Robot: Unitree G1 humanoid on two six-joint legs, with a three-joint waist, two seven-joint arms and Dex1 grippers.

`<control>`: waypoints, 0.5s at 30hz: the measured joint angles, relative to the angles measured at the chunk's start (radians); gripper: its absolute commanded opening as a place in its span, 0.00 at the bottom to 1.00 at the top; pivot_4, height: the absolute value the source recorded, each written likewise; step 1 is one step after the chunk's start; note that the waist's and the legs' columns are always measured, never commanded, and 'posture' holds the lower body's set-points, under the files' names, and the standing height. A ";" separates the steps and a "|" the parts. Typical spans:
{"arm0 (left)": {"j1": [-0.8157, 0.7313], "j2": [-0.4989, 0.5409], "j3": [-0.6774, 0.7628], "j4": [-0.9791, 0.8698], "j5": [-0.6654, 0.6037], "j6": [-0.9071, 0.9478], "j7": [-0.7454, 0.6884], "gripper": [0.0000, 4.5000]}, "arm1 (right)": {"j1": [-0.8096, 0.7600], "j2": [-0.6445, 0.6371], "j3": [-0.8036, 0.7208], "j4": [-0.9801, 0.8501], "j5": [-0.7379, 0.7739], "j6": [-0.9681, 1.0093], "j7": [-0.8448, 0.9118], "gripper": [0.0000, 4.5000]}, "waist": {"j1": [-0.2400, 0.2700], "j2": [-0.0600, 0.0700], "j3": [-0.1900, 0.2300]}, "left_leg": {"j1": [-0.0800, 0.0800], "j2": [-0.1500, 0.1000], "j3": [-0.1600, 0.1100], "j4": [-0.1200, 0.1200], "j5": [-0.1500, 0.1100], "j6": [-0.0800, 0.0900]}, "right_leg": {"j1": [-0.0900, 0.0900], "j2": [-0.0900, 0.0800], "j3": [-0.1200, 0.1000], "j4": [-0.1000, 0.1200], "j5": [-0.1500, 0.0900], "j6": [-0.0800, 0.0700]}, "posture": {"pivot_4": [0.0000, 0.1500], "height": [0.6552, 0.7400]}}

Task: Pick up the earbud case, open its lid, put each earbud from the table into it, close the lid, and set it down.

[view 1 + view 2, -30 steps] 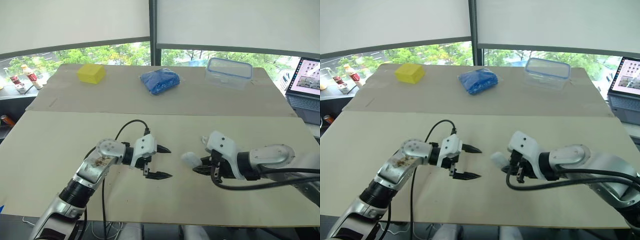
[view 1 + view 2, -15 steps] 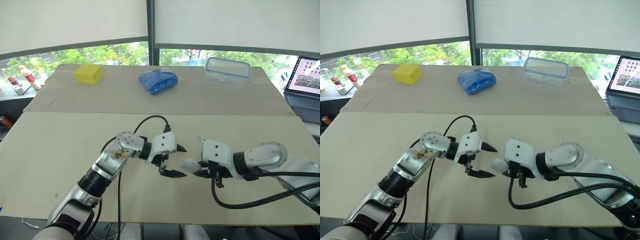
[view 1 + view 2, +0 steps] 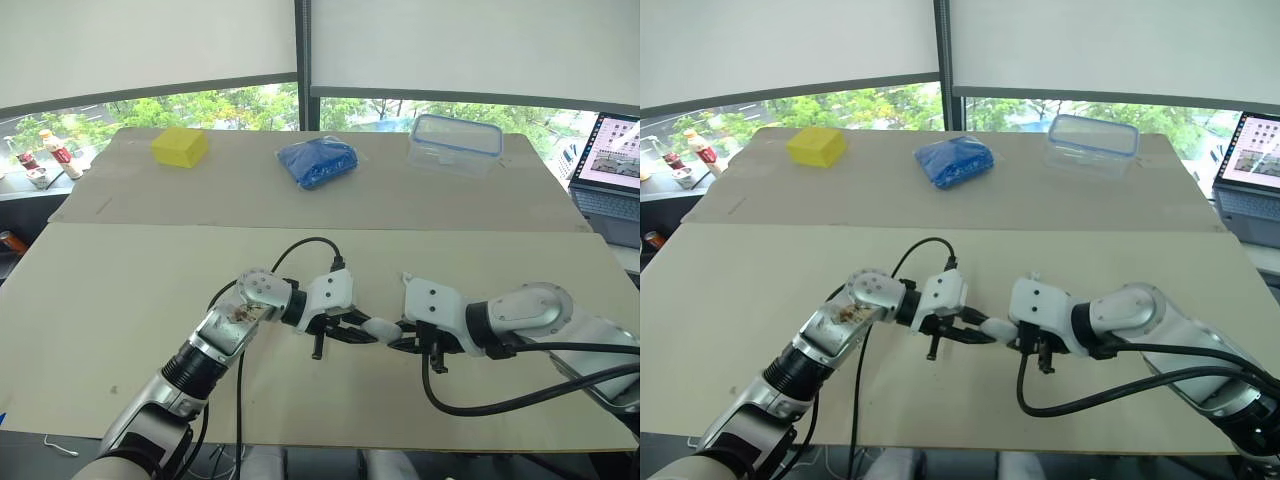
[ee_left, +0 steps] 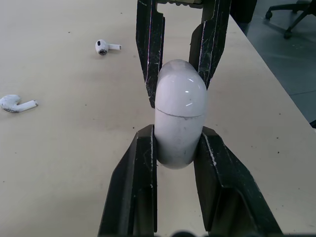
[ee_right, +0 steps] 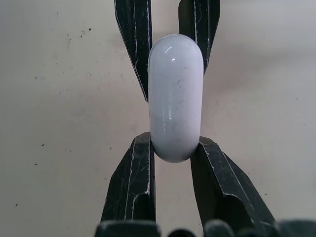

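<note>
Now left gripper (image 3: 358,331) and right gripper (image 3: 402,338) meet mid-counter (image 3: 120,290), both sets of jaws clamped on earbud case (image 4: 180,113) from opposite ends, lid shut. One earbud (image 4: 106,47), second earbud (image 4: 15,103) loose on counter nearby. Yellow block (image 3: 180,147), blue bag (image 3: 320,162), clear container (image 3: 457,143) far back.

Beige worktop (image 3: 120,300), seam across middle. Far edge: yellow block (image 3: 180,147), blue bag (image 3: 319,162), clear box (image 3: 457,144). Laptop (image 3: 610,170) off right edge. Windows (image 3: 200,105) behind, blinds (image 3: 150,45) half down, trees outside. Daylight. Dark floor (image 4: 291,74).
</note>
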 measured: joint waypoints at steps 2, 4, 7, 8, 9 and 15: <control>0.008 0.000 0.001 0.001 0.000 -0.002 0.004 0.12 | 0.009 0.000 -0.006 0.000 -0.008 -0.002 0.007 0.44 | 0.001 0.000 0.000 | 0.000 0.000 0.000 0.000 0.000 0.000 | 0.000 0.000 0.000 0.000 0.000 0.000 | 1.00 0.36; 0.022 0.001 0.006 0.006 0.000 -0.002 0.007 0.12 | 0.029 -0.013 -0.017 -0.002 -0.016 -0.014 0.026 0.61 | 0.001 0.000 0.000 | 0.000 0.000 0.000 0.000 0.000 0.000 | 0.000 0.000 0.000 0.000 0.000 0.000 | 1.00 0.36; 0.065 0.003 0.032 0.014 -0.008 -0.004 0.013 0.12 | 0.072 -0.061 -0.065 -0.002 -0.026 -0.051 0.057 0.84 | 0.001 0.000 0.000 | 0.000 0.000 0.000 0.000 0.000 0.000 | 0.000 0.000 0.000 0.000 0.000 0.000 | 1.00 0.36; 0.089 0.002 0.051 0.015 -0.024 -0.007 0.015 0.12 | 0.094 -0.079 -0.093 -0.002 -0.036 -0.080 0.069 0.92 | 0.001 0.000 0.000 | 0.000 0.000 0.000 0.000 0.000 0.000 | 0.000 0.000 0.000 0.000 0.000 0.000 | 1.00 0.36; 0.111 0.001 0.070 0.017 -0.040 -0.008 0.017 0.12 | 0.112 -0.089 -0.117 -0.002 -0.046 -0.108 0.076 1.00 | 0.000 0.000 0.000 | 0.000 0.000 0.000 0.000 0.000 0.000 | 0.000 0.000 0.000 0.000 0.000 0.000 | 1.00 0.36; 0.243 -0.060 0.216 0.037 -0.174 -0.043 0.036 0.12 | 0.207 0.019 -0.252 0.006 -0.094 -0.367 0.057 1.00 | -0.001 0.000 0.000 | 0.001 0.000 0.000 0.000 0.000 0.000 | 0.001 0.000 0.000 0.001 0.000 0.000 | 1.00 0.36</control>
